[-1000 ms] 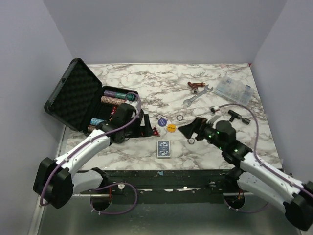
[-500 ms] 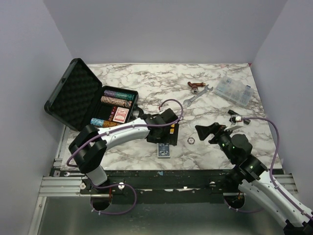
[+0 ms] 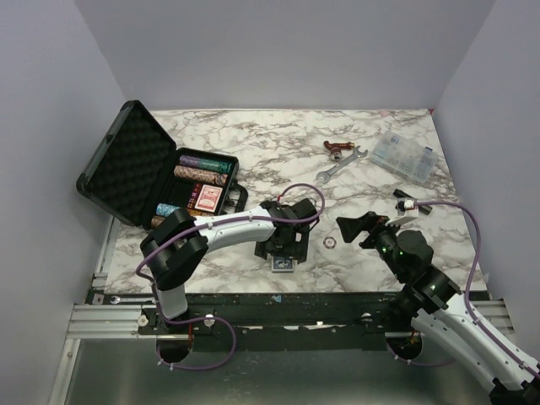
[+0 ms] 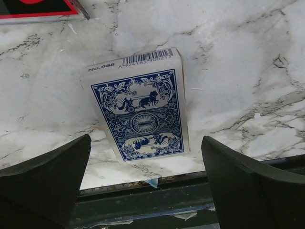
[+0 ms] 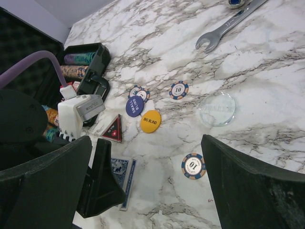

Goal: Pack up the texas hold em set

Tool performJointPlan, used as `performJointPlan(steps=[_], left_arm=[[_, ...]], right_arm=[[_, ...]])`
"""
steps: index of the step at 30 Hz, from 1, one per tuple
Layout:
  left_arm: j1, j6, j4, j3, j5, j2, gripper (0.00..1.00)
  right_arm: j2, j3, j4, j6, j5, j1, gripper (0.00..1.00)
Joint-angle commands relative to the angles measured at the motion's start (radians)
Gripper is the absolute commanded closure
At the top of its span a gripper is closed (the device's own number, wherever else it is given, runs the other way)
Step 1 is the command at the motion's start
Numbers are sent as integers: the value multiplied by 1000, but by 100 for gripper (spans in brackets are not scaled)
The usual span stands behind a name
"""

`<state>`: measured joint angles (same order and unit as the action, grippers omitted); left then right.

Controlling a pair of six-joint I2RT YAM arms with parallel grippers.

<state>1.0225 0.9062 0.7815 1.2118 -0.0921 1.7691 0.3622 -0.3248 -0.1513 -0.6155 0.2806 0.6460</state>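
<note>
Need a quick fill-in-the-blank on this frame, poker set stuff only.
1. The deck on the table, between the open fingers of the left gripper, is ____.
2. The case lies with its lid ____.
3. The deck in the case is ____.
4. The yellow disc reads BIG ____.

Missing words: blue; open; red; BLIND.

You're in a robot lab cell: plain pale walls (image 3: pixel 278 51) box in your marble-patterned bench (image 3: pixel 253 135), with the cabled left arm (image 3: pixel 236 226) and right arm (image 3: pixel 422 278) mounted on a metal frame (image 3: pixel 110 319).
</note>
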Motion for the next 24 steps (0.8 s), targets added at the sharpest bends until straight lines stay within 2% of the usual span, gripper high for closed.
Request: performJointPlan(steps=[1, 4, 11, 18, 24], left_arm=[[5, 34, 36, 9, -42, 36, 1], [6, 33, 21, 6, -40, 44, 3], [5, -1, -2, -11, -60, 49, 17], [-9, -37, -20, 12, -47, 79, 17], [-17, -86, -9, 15, -70, 65, 42]], right_arm=[[5, 18, -2, 11, 19, -2, 0], [11, 18, 2, 12, 17, -2, 0], [23, 13, 2, 13, 18, -2, 0], [27, 15, 6, 14, 17, -2, 0], [37, 15, 5, 11, 13, -2, 0]])
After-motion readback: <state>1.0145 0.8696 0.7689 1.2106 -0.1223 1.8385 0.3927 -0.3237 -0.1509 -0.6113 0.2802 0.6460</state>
